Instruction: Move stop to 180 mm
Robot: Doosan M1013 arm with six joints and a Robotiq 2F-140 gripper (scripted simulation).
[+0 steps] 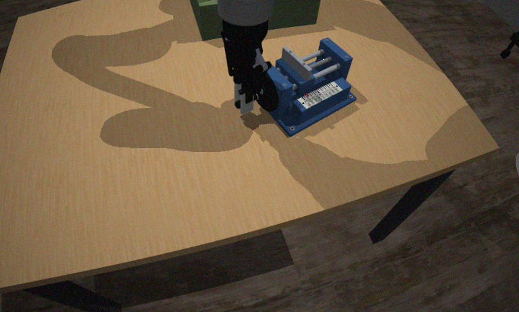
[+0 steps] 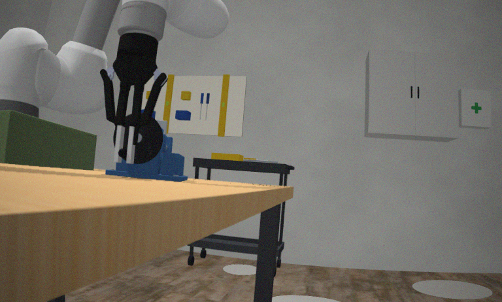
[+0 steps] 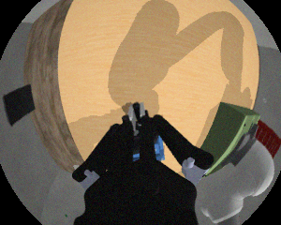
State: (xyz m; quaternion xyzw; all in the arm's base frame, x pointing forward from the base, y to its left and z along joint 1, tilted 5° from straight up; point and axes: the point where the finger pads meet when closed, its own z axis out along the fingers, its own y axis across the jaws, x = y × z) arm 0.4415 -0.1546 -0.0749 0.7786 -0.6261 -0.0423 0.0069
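The stop [image 1: 297,63] [image 2: 162,125] is sitting partway along its guide rods on the blue fixture [image 1: 323,111] [image 2: 172,165] [image 3: 159,147], its pale plate standing upright, and the red marker [image 1: 307,94] is showing towards the handwheel end of the scale [image 1: 329,90]. The numbers are too small to read, so I can't call 180 mm.

Out to the handwheel [image 1: 270,93] [image 2: 151,143], and the end effector [image 1: 242,105] [image 2: 123,160] [image 3: 138,108] is standing nearly closed, its fingers apparently gripping the crank knob [image 2: 121,153] low on the rim. The step in hand is looking like cranking: the wrist wants to be following the knob's circle smoothly, slowing as the marker nears its line. Pulling off-circle risks slipping or straining the knob. Once the setting checks out, opening wide and backing straight off the wheel should avoid nudging it. Farther across the worktop [image 1: 153,198] [image 2: 110,195] [image 3: 94,47], the green block [image 1: 294,16] [image 2: 48,143] [image 3: 225,127] is standing well apart.
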